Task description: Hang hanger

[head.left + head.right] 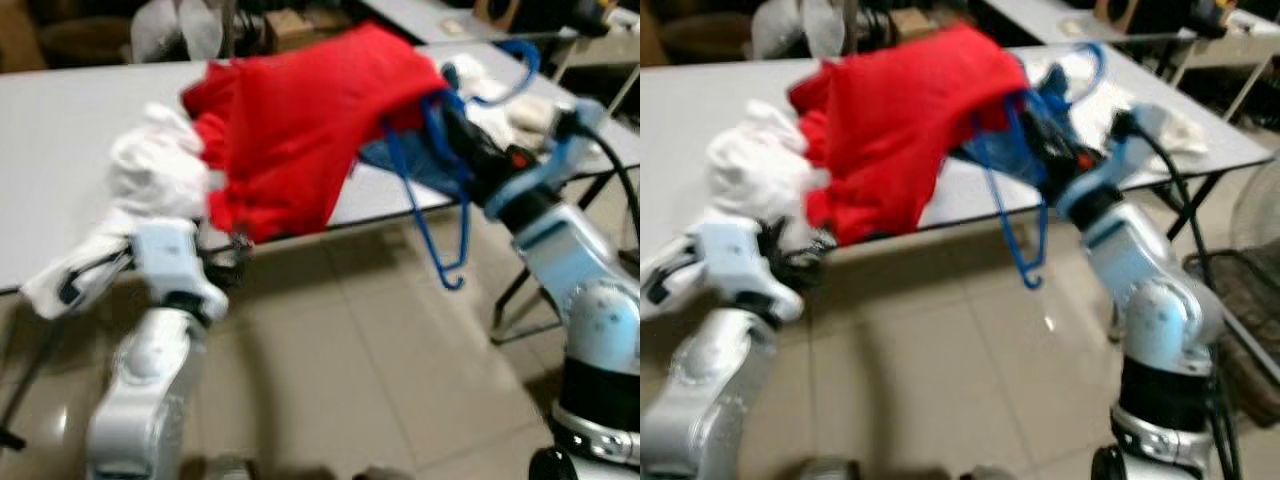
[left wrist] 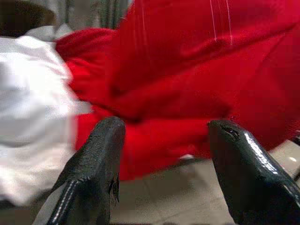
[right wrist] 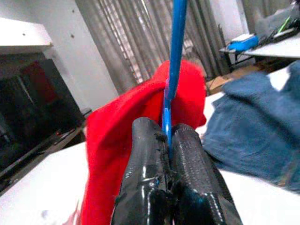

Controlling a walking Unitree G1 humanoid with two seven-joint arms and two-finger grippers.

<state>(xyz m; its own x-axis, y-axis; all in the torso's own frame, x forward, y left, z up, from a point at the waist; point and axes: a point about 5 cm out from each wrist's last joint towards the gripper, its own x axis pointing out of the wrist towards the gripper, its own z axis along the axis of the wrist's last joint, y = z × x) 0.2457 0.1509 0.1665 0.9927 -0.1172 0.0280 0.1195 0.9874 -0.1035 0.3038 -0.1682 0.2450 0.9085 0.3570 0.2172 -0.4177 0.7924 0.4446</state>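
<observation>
Red cloth (image 1: 300, 130) drapes over the blue hanger (image 1: 425, 190) above the desk (image 1: 80, 150) edge, pinched in the fully closed right tool (image 3: 168, 140) to carry it, while the left tool (image 2: 164, 154), spread wide and empty, waits just below the cloth.

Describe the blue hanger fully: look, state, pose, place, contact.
The hanger is thin, blue, plastic-looking rod. The right gripper is shut on one bar. It is held above the table's front edge, one end pointing down over the floor. The red garment is draped over its upper part and hides it. Blue denim cloth lies behind.
</observation>
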